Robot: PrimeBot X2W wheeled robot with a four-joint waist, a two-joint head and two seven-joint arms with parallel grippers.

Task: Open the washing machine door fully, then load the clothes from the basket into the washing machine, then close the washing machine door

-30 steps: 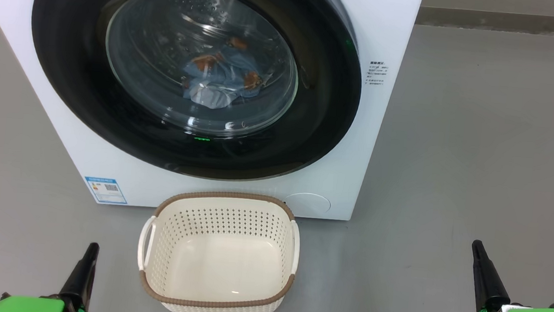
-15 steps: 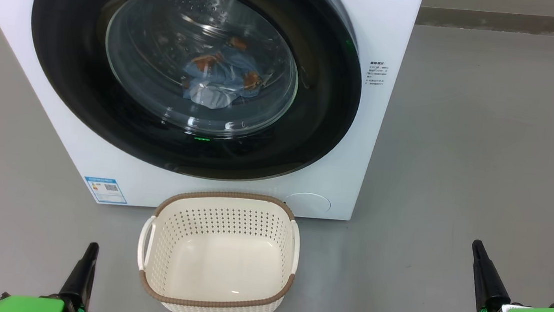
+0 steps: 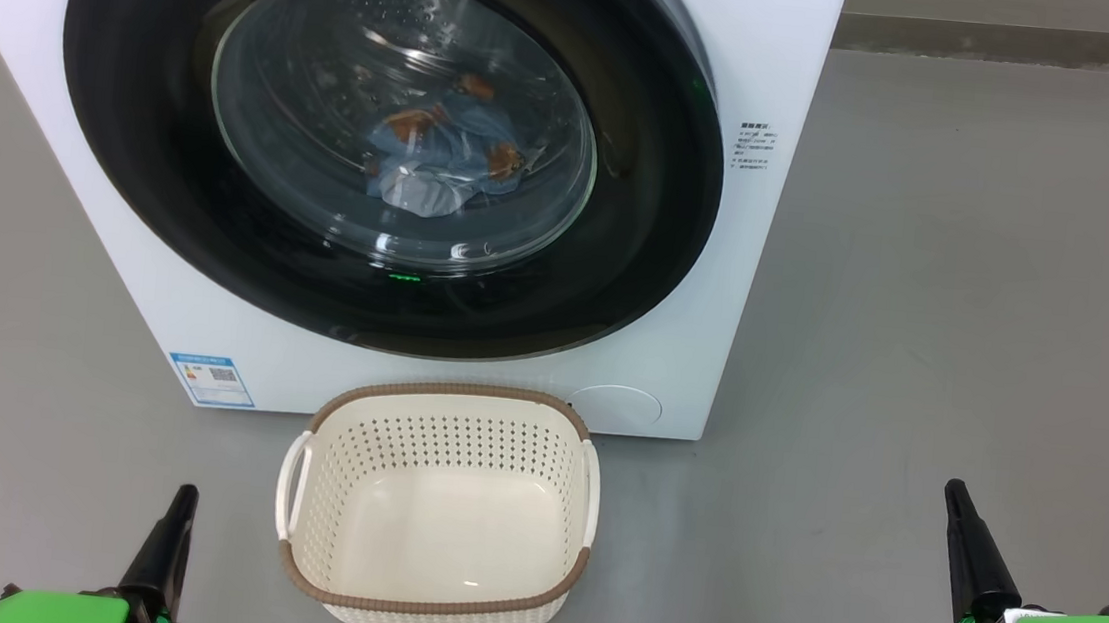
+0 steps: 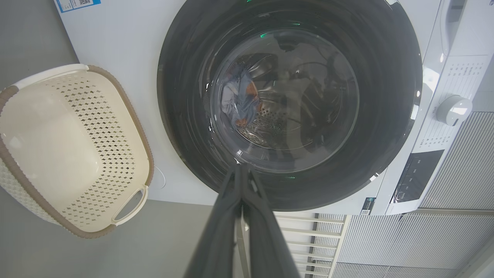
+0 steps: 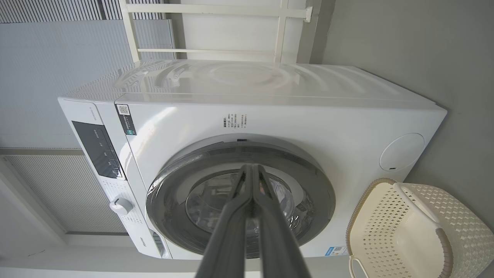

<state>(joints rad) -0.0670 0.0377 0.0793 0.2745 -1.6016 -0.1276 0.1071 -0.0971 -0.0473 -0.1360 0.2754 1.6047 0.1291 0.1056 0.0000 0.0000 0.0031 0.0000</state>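
Note:
The white washing machine fills the upper left of the head view. Its door with the black rim lies shut against the front. Light blue clothes with orange-brown prints show behind the glass, inside the drum. The cream basket stands on the floor just in front of the machine, with nothing in it. My left gripper is shut at the lower left, left of the basket. At the lower right my right gripper is shut too, well away from the basket. Both hold nothing.
Grey floor stretches to the right of the machine. A white rack stands behind the washer against a pale slatted wall. The control panel and a dial sit on the machine's top front.

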